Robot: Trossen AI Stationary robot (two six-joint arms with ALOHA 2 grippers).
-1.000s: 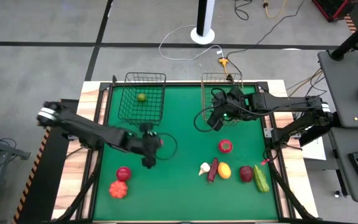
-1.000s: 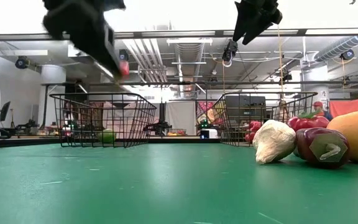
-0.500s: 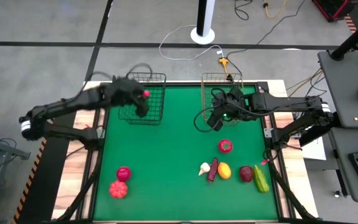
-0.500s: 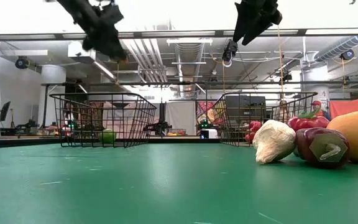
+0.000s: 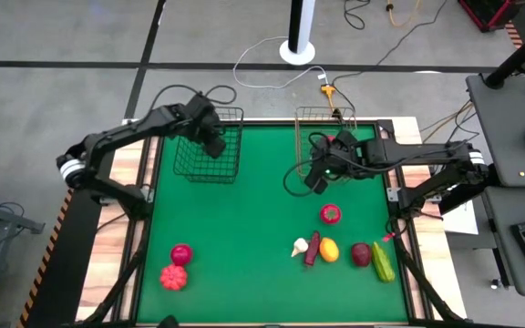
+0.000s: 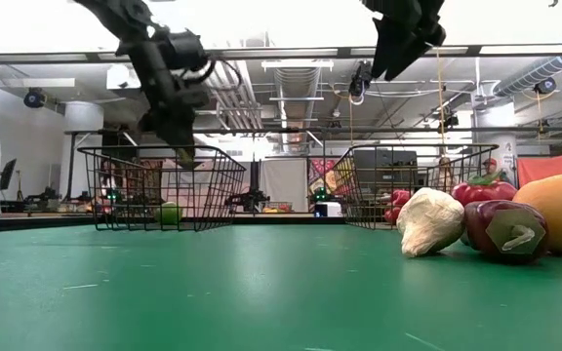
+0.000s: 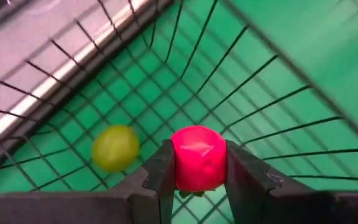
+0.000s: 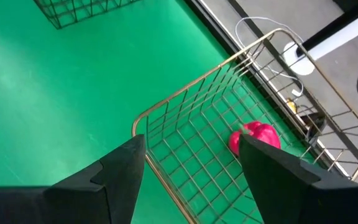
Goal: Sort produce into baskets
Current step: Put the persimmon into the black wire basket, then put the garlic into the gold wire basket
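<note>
Mid-delivery on the left side: left gripper (image 7: 199, 186) poised over the rectangular black wire basket (image 5: 210, 164) at the far left of the green table mat (image 5: 253, 228), fingers (image 7: 248, 180) clamped on a small magenta, blocky toy fruit (image 7: 197, 157), with nothing let go yet. Already lying on that basket's floor, a small yellow-green round toy fruit (image 7: 115, 147), just beside the spot under the held piece. Right gripper (image 8: 188, 165) hanging above the near rim of the rectangular copper-brown wire basket (image 8: 229, 149), fingers parted about halfway and carrying nothing; inside that basket, one magenta-red toy fruit (image 8: 257, 138). Still out on the mat, well apart from both baskets: a red round fruit with a green stem, then near the front edge a white garlic-like bulb (image 5: 299, 246), a dark purple long piece (image 5: 313, 248), a yellow-orange oval fruit (image 5: 329, 249), a dark red fruit (image 5: 361, 254) and a green cucumber-like piece (image 5: 383, 261); at the front left, a magenta round fruit (image 5: 181, 254) and a red-orange ribbed one (image 5: 173, 277). Likely next for the left arm: ease the fingers apart so the magenta piece drops inside the wire walls, clear of the rim, then lift straight out without snagging the mesh. For the right arm, probably a reach down to the green-stemmed red fruit nearest it. Most of the sorting judged still ahead.
</note>
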